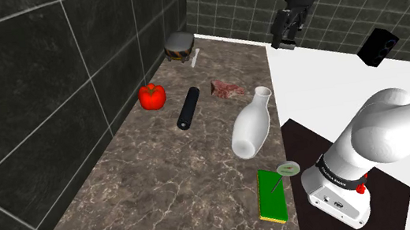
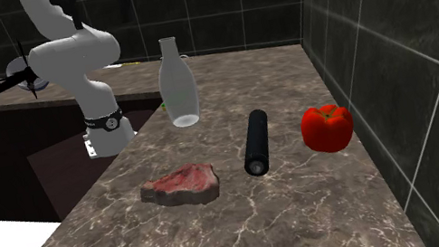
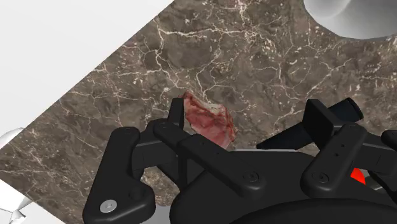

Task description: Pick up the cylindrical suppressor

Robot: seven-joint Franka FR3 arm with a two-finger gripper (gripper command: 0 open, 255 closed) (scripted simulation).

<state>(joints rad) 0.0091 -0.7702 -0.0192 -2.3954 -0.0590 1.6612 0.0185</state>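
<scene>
Suppressor [image 1: 188, 108] [image 2: 256, 142]: plain black cylinder, smooth, matte, no markings I can make out. It lies on its side on the brown marble counter [image 1: 165, 194]. In the second exterior view its near flat end faces the camera and looks a bit greyer than the body. It's long and slim, the same width end to end.

It sits between the red pepper [image 1: 152, 96] [image 2: 327, 127] and the raw steak [image 1: 227, 89] [image 2: 181, 186], touching neither; the pepper is on the tiled-wall side. The white bottle [image 1: 250, 122] [image 2: 176, 84] stands near, apart from it.

My claw [image 1: 284, 39] [image 3: 251, 114] hangs high over the counter edge, at the top of the shoulder view, well apart from the suppressor. In the wrist view my fingers [image 3: 177, 113] stand apart with nothing between them. The steak [image 3: 208, 121] shows in the gap, down on the counter, not touched. My arm's white base sits at the shoulder view's lower right.
</scene>
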